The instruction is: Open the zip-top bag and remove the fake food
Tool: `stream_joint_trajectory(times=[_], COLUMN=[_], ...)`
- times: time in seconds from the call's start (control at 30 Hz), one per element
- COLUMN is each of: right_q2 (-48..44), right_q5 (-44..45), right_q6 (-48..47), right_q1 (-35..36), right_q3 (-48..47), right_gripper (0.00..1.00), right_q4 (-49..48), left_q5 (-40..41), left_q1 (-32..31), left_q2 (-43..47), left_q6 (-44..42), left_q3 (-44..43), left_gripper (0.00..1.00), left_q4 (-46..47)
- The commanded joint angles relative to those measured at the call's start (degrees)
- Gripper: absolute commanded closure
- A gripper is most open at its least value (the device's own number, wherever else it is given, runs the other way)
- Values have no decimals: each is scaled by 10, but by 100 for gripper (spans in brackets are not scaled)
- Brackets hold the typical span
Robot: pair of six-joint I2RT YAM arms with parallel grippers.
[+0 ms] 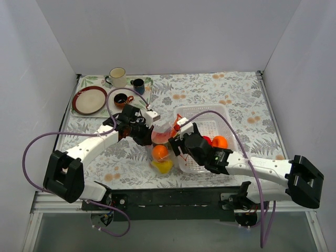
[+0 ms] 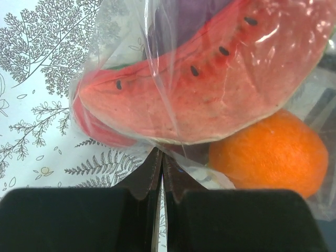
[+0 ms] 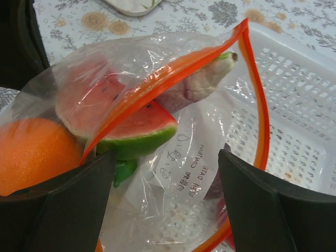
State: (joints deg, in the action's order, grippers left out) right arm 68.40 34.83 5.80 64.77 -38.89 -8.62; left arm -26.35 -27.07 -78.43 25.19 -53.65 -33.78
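Observation:
The zip-top bag [image 1: 164, 133] hangs between my two grippers, just left of the basket. My left gripper [image 2: 160, 157] is shut on a fold of its clear plastic; in the top view it [image 1: 147, 134] is at the bag's left side. Inside show a watermelon slice [image 2: 210, 89] and an orange ball [image 2: 268, 152]. My right gripper [image 3: 167, 157] is open, its jaws wide apart on either side of the bag's open mouth, whose orange zip strip [image 3: 173, 73] is spread. Through it I see the watermelon slice [image 3: 131, 123], an orange ball [image 3: 31, 152] and a pale piece [image 3: 199, 84]. A yellow piece [image 1: 161, 166] sits lowest.
The white perforated basket [image 1: 223, 113] stands right of the bag, with an orange ball [image 1: 219, 142] and a red piece [image 1: 208, 140] inside. A tray at the back left holds a cream mug [image 1: 117, 77], a dark mug [image 1: 138, 85] and a brown plate [image 1: 89, 100].

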Motion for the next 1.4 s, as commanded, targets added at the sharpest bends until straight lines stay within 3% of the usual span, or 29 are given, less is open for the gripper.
stream_joint_trajectory(times=[0.0, 0.27, 0.43, 0.53, 0.57, 0.63, 0.67, 0.77, 1.1, 1.37], right_q2=[16, 67, 109, 115, 114, 109, 104, 77, -97, -246], right_q5=[-77, -225, -244, -257, -259, -264, -265, -266, -239, -55], right_q6=[16, 25, 23, 25, 25, 25, 25, 26, 63, 75], right_q1=[-13, -28, -31, -34, -35, -36, -36, -35, -35, -36], right_q3=[-26, -44, -61, -58, -56, -50, -48, -37, -32, -29], right_gripper=[11, 5, 11, 27, 40, 54, 69, 98, 99, 99], right_q4=[-67, -112, -113, -122, -123, -125, -126, -124, 18, 215], left_q5=[-11, -27, -27, -27, -22, -16, -12, -3, 40, 55], left_q1=[3, 2, 1, 1, 1, 1, 1, 1, 1, 2], left_q2=[-11, -41, -41, -32, -28, -24, -23, -22, -36, -32], left_q6=[-1, 1, 0, -4, -6, -11, -15, -22, -40, -41], left_q3=[6, -1, -8, -3, -1, 5, 10, 21, 37, 33], left_gripper=[100, 100, 100, 100, 100, 100, 100, 100, 100, 100], left_q4=[35, 46, 40, 37, 35, 35, 35, 32, 42, 41])
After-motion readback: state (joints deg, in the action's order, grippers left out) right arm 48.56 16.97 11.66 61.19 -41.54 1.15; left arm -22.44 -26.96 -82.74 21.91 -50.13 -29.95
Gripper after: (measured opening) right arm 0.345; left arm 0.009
